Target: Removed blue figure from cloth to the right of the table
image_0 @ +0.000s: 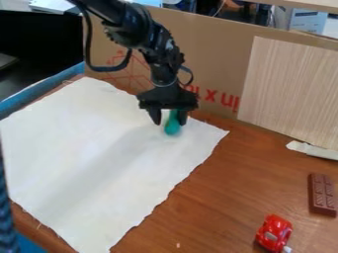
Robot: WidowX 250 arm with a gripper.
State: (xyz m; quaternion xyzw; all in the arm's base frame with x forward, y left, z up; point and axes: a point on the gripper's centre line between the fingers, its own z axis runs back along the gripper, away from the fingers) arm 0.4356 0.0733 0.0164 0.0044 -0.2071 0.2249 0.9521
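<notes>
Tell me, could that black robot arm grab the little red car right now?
Probably not directly: its gripper is down at the blue-green figure. Nothing seems to block the way to the red car, though the reach is unclear.

We see the blue figure (173, 128), more teal than blue (to our eyes, at least), with a rounded, wider lower end and a narrower upper part. It stands roughly upright at the cloth's far right part; we cannot tell whether it touches the fabric. We see the white cloth (86, 148) spread mostly flat, faintly creased and frayed along its edges, on the reddish-brown wooden table (211, 197), whose grain shows to its right.
</notes>
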